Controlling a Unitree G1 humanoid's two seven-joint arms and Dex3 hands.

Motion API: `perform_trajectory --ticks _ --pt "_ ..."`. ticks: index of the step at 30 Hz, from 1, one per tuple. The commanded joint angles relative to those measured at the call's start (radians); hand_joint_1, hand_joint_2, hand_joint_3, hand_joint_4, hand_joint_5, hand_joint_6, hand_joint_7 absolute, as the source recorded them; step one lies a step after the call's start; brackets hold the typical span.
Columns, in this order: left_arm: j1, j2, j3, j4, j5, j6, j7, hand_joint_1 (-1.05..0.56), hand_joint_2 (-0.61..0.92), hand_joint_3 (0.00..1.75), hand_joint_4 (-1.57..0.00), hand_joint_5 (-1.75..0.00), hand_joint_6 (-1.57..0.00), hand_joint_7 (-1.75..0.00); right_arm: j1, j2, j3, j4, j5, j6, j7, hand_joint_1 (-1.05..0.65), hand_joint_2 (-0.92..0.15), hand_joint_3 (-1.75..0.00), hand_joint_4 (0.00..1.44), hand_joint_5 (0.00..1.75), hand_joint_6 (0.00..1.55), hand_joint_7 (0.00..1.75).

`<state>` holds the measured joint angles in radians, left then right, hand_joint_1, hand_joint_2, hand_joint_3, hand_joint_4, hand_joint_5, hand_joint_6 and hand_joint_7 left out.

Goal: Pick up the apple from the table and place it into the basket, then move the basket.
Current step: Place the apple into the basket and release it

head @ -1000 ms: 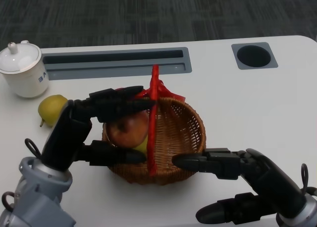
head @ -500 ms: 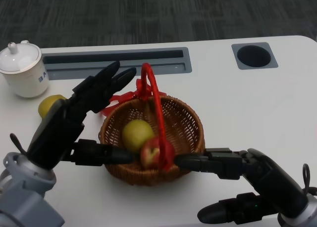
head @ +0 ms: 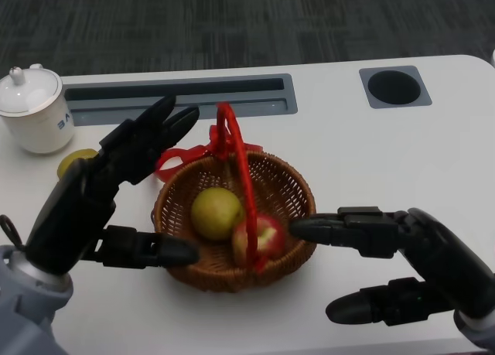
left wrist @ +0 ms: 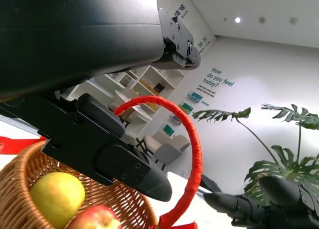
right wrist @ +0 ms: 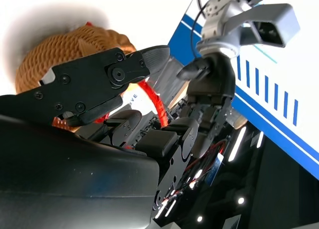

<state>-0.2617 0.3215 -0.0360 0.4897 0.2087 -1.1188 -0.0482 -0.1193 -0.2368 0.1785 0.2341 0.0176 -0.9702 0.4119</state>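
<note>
The woven basket (head: 286, 192) with a red hoop handle (head: 232, 150) stands mid-table. A red apple (head: 263, 237) lies inside it at the front right, beside a yellow-green fruit (head: 214, 212). My left hand (head: 100, 192) is spread beside the basket's left side and holds nothing; its thumb lies by the front-left wall. My right hand (head: 402, 262) is spread on the right, one fingertip at the basket's right rim. The left wrist view shows the apple (left wrist: 94, 220), the handle (left wrist: 189, 154) and the right hand (left wrist: 249, 206).
A yellow pear (head: 71, 160) lies on the table, partly hidden behind my left hand. A white lidded cup (head: 35, 111) stands at the far left. A grey slot (head: 178, 98) and a round hole (head: 394, 87) are set in the table's far side.
My left hand has let go of the apple, which now lies in the basket, and has drawn back to the left with fingers spread. The handle's top moved a little left. My right fingertip is still at the rim.
</note>
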Motion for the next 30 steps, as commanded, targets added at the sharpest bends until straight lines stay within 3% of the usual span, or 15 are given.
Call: perform_trajectory --ticks 1,10,18,25,30 --pt "0.042 0.029 0.005 -0.021 -0.056 -0.014 -0.026 -0.69 0.72 0.0 -0.25 -0.06 -0.32 -0.02 -0.037 -0.033 -0.023 -0.008 -0.02 -0.009 -0.001 -0.42 -0.85 0.0 0.65 0.0 0.61 0.0" --pt "0.109 0.04 0.033 -0.033 -0.079 -0.012 -0.034 -0.67 0.73 0.01 -0.36 -0.07 -0.4 -0.03 -0.17 -0.078 -0.044 0.128 -0.082 -0.099 -0.007 -0.47 -0.85 0.0 0.69 0.01 0.62 0.01" --pt "0.122 0.037 0.048 -0.016 -0.091 -0.019 -0.039 -0.66 0.74 0.0 -0.39 -0.05 -0.42 -0.01 -0.315 -0.095 0.005 0.325 -0.152 -0.18 0.015 -0.48 -0.85 0.0 0.71 0.01 0.64 0.01" --pt "0.136 0.026 0.06 -0.014 -0.081 -0.026 -0.034 -0.66 0.74 0.0 -0.43 -0.05 -0.45 -0.01 -0.478 -0.101 0.043 0.529 -0.268 -0.246 -0.004 -0.52 -0.84 0.0 0.76 0.02 0.67 0.02" --pt "0.141 0.023 0.067 -0.015 -0.077 -0.03 -0.031 -0.66 0.74 0.0 -0.46 -0.04 -0.47 -0.02 -0.538 -0.088 0.064 0.591 -0.421 -0.293 -0.09 -0.57 -0.85 -0.01 0.79 0.02 0.71 0.02"
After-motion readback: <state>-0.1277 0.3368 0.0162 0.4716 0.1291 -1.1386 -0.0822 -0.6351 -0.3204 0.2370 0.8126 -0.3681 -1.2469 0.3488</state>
